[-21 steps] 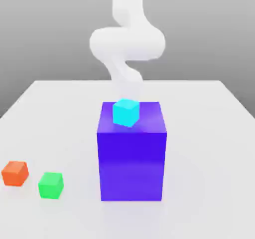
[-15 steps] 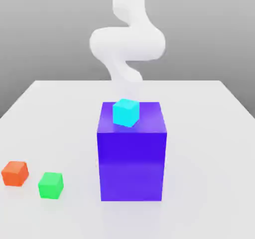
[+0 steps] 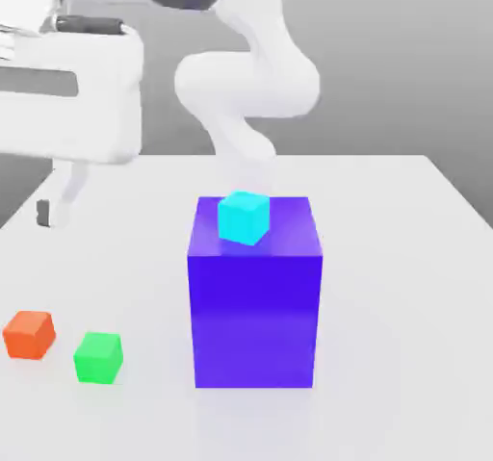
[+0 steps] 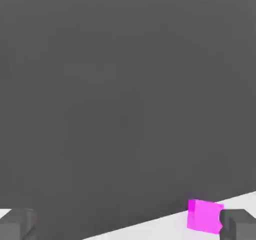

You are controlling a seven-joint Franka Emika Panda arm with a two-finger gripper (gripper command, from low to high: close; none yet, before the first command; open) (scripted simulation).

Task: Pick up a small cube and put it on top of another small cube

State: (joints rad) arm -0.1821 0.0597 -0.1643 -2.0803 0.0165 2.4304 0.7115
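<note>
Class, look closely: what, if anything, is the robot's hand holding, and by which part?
Nothing is held: the hand stands open, and the magenta cube is not gripped.

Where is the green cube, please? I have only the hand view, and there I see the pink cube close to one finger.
Observer: The green cube is on the table, to the exterior view's left of the big blue block.
Operator: Thank you. Is some other cube near to it?
Observer: Yes, the orange cube sits next to it, farther to the exterior view's left, with a gap between them.
Operator: And the block, does it carry something on the top?
Observer: It does: the cyan cube rests on its top face.
</note>
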